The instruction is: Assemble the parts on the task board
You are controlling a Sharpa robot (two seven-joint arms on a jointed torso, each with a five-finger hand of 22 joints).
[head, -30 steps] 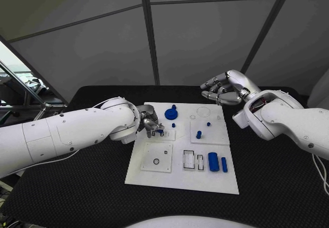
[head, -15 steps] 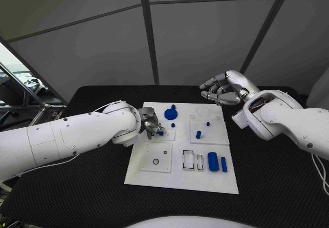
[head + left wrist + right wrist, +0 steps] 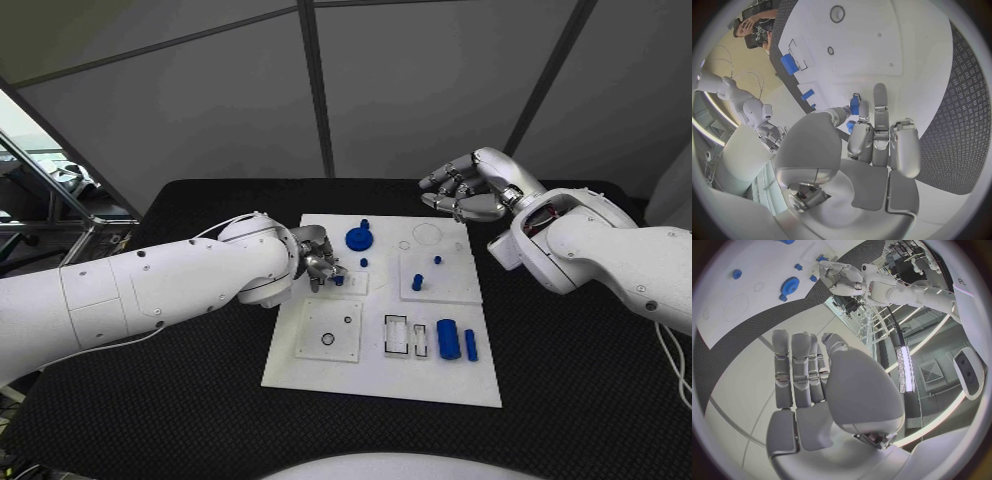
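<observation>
My left hand [image 3: 317,263] is pinching a small blue part [image 3: 854,105] between thumb and fingertips, holding it over the left side of the task board [image 3: 378,375], at a raised white block. My right hand [image 3: 464,190] is hovering above the desk [image 3: 577,350] just past the board's far right corner, fingers apart and grasping nothing. Further out on the board, a blue gear [image 3: 359,239] is lying near the far edge, small blue pegs [image 3: 418,283] are standing in the right block, and a blue cylinder [image 3: 449,340] with a thinner blue bar [image 3: 472,346] beside it is lying towards the near right.
</observation>
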